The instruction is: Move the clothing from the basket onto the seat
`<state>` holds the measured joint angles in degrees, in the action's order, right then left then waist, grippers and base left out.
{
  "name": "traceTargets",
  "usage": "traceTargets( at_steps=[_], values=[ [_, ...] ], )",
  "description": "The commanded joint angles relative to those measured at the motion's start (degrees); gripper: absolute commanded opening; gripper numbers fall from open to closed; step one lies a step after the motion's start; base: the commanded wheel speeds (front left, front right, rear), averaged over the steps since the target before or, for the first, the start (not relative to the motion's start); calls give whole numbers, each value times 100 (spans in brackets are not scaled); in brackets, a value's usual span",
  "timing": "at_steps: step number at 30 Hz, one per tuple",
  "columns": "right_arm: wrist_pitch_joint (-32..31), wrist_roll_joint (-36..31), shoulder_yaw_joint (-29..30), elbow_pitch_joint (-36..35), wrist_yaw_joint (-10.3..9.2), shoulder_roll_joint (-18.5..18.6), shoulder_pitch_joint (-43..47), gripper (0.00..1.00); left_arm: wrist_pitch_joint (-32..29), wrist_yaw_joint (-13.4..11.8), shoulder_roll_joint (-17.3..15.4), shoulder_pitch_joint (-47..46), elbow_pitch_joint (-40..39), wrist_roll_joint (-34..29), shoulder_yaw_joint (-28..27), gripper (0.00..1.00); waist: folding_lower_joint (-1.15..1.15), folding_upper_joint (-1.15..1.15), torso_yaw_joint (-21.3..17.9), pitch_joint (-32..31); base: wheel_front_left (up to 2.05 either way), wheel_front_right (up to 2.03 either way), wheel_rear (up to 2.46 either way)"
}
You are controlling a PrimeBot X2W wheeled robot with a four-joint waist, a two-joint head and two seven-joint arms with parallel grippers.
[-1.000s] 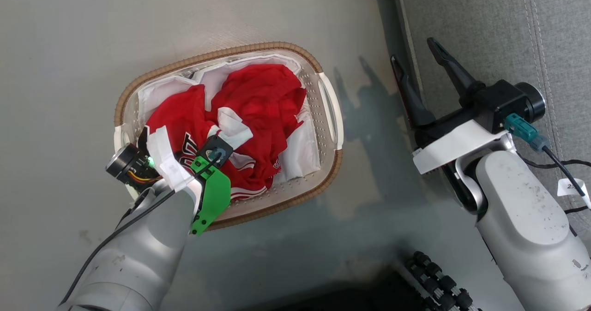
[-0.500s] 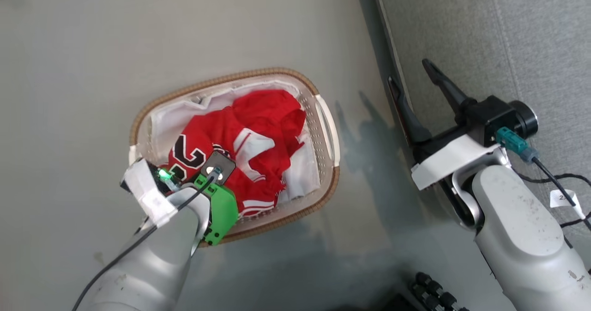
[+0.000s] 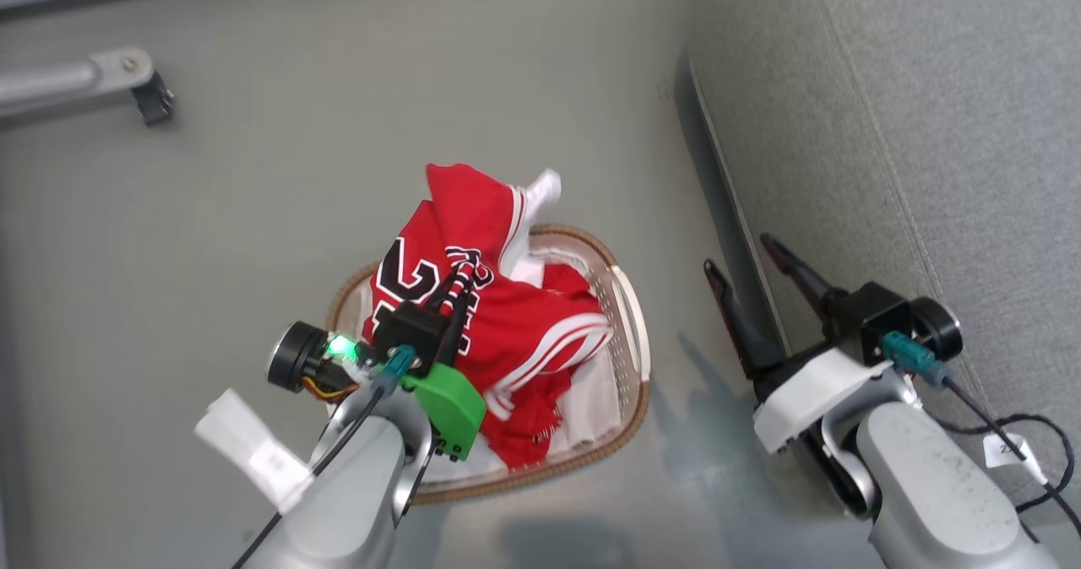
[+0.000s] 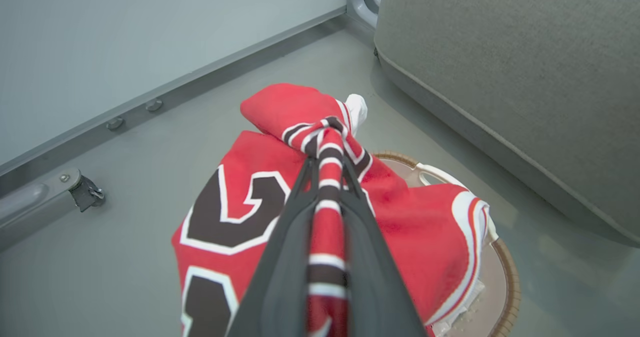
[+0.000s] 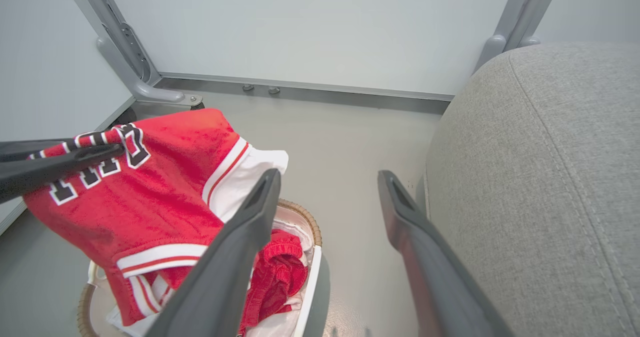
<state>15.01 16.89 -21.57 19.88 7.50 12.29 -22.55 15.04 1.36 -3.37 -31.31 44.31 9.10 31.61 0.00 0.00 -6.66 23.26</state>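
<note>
My left gripper (image 3: 452,292) is shut on a bunched striped edge of the red clothing (image 3: 507,324), a jersey with black-and-white digits. It holds the jersey up above the basket (image 3: 635,333). The left wrist view has the trim pinched between the fingertips (image 4: 327,163), with the jersey (image 4: 240,197) draped below. A second red garment (image 5: 280,269) lies on the white liner inside the basket (image 5: 311,227). My right gripper (image 3: 739,255) stands open and holds nothing, between the basket and the grey seat (image 3: 887,130). Its fingers (image 5: 329,177) are spread wide beside the seat (image 5: 540,177).
A grey metal frame leg with a dark foot (image 3: 127,79) lies on the floor at the far left. A wall with a metal baseboard (image 5: 300,89) runs behind the basket. Black cables and a white tag (image 3: 1005,449) hang by my right arm.
My left gripper has shut on the red jersey and raised it out of the basket. The head camera has shifted, so the basket shows smaller and lower. The right gripper stays open.
</note>
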Motion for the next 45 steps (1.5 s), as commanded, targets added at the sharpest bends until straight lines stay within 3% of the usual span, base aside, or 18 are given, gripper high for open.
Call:
traceTargets(
  at_steps=[1, 14, 22, 28, 33, 36, 37, 38, 44, 45],
  values=[
    [25, 33, -47, 20, -2, 10, 149, 100, 18, -24, -98, 218, -265, 14, -109, 0, 0, 0, 288, -733, 0, 0, 0],
    [25, 104, -639, -108, -2, 27, 696, 100, 15, 283, -13, 1133, -2486, 15, -697, 0, 0, 0, 384, -1693, 0, 0, 0],
    [19, 218, -1813, -625, -3, 340, -212, 100, 15, 476, 27, 1349, -3002, 34, -561, 0, 0, 0, 437, -1874, 0, 0, 0],
    [19, 508, -2657, -205, -3, 375, -1228, 100, 14, 562, 41, 1315, -3271, 209, -195, 0, 0, 0, 633, -1829, 0, 0, 0],
    [19, 1076, -3731, 208, -2, 328, -2021, 100, 15, 598, 43, 1132, -3387, 408, 317, 0, 0, 0, 898, -1764, 0, 0, 0],
    [19, 1343, -4006, 356, -2, 240, -2245, 100, 15, 608, 44, 1096, -3400, 513, 478, 0, 0, 0, 1024, -1744, 0, 0, 0],
    [19, 1462, -4061, 402, -2, 201, -2253, 56, 15, 611, 45, 1096, -3391, 546, 508, 0, 0, 0, 1066, -1736, 0, 0, 0],
    [19, 1537, -4080, 429, -2, 180, -2252, 0, 15, 611, 44, 1104, -3370, 572, 510, 0, 0, 0, 1095, -1732, 0, 0, 0],
    [20, 1742, -3853, 363, -3, 209, -1996, 0, 14, 530, 43, 1186, -3241, 473, 339, 0, 0, 0, 1057, -1677, 0, 0, 0],
    [21, 1739, -3740, 334, -3, 226, -1919, 0, 14, 498, 41, 1196, -3254, 391, 262, 51, 0, 0, 994, -1664, 0, 0, 0]
  ],
)
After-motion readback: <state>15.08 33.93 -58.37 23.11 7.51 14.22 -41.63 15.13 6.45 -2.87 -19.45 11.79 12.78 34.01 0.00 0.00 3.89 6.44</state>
